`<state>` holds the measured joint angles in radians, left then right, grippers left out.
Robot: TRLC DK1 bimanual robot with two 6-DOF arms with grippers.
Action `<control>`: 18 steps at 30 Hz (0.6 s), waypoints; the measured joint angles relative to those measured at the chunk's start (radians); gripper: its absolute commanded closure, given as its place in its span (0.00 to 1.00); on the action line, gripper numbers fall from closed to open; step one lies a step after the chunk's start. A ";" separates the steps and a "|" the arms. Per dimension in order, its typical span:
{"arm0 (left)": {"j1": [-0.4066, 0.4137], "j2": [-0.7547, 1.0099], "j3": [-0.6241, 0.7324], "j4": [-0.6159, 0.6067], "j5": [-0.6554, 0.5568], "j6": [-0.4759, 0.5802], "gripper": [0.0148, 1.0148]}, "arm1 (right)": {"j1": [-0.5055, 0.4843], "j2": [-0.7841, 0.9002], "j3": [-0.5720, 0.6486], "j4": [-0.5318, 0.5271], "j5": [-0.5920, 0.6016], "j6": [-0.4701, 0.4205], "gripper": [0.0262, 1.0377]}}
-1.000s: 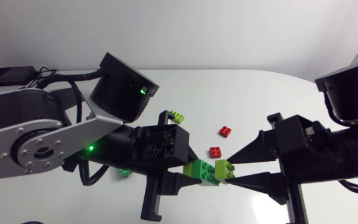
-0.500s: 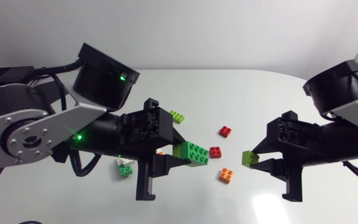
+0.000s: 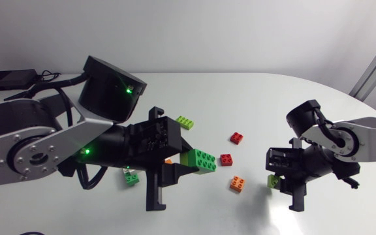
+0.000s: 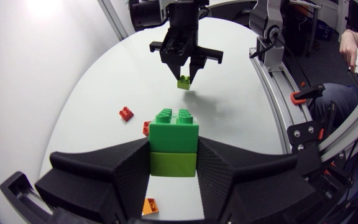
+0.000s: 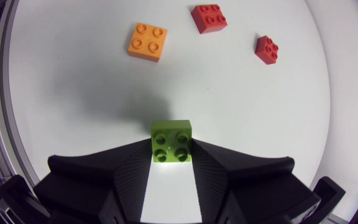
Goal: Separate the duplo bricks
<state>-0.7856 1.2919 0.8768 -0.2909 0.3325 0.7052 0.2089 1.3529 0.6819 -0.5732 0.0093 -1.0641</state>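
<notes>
1. Duplo stack (image 3: 201,160), a green brick joined to a lime one, sits clamped between the fingers of the left gripper (image 3: 187,163) above the middle of the table (image 3: 253,91) in the head view. The right gripper (image 3: 281,181), well apart from it, pinches a single small lime brick (image 3: 274,181) low over the table. Between the two lie a red brick (image 3: 237,138), a second red brick (image 3: 226,159) and an orange brick (image 3: 237,184). A loose lime piece (image 3: 186,121) and a green-and-white piece (image 3: 131,176) lie near the left arm.
2. In the left wrist view, the left fingers stand only the stack's width apart and press it from both sides. The green layer and the lime layer show no gap at the seam. Ahead, the small lime brick hangs at the right gripper's tips, and its shadow on the table suggests it is not set down.
3. In the right wrist view, the right fingers close narrowly on two sides of the four-stud lime brick. The orange and red bricks lie ahead on the table.
4. The task looks partly done: one brick is held on its own and several lie single. The stack's two bricks are not yet separated.
</notes>
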 measured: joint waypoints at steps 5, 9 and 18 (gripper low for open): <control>0.000 -0.013 -0.004 0.000 0.000 0.000 0.69 | -0.004 0.041 -0.030 0.046 0.026 -0.003 0.70; -0.001 -0.018 -0.010 0.000 0.000 0.000 0.69 | 0.000 0.064 -0.042 0.083 0.036 -0.003 0.38; -0.003 -0.029 -0.024 0.000 0.000 0.000 0.69 | 0.009 -0.048 -0.049 0.020 0.011 -0.002 0.04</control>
<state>-0.7887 1.2629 0.8524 -0.2909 0.3325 0.7048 0.2176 1.3052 0.6327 -0.5529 0.0208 -1.0660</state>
